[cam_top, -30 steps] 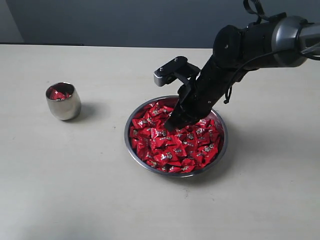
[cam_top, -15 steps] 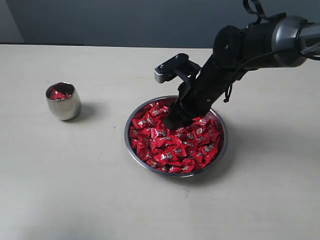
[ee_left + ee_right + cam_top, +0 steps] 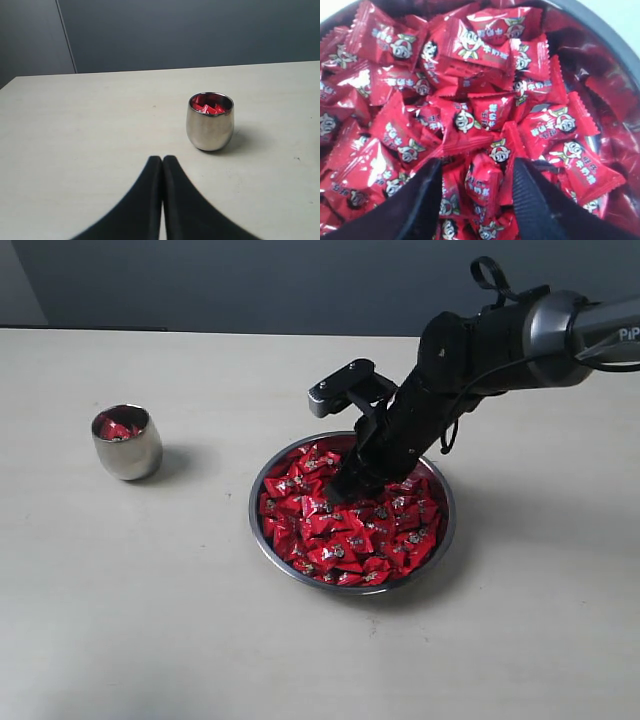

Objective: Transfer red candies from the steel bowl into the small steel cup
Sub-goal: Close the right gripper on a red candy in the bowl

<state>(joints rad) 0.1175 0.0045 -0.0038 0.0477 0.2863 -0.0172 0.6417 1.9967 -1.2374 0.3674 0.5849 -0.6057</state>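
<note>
The right hand (image 3: 479, 166) slants down into the steel bowl (image 3: 352, 589), fingers spread among the red candies (image 3: 350, 532); the left hand (image 3: 162, 162), fingers together, faces the small steel cup (image 3: 210, 131) on the table (image 3: 75, 125)

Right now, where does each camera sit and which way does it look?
Exterior: off the arms, looking down at steel bowl, small steel cup and right tool.
Left wrist: on left arm, low, facing the cup; shut left tool shows.
Right wrist: on right arm, facing down into red candies; open tool shows.
Shared: exterior and left wrist see the cup.
</note>
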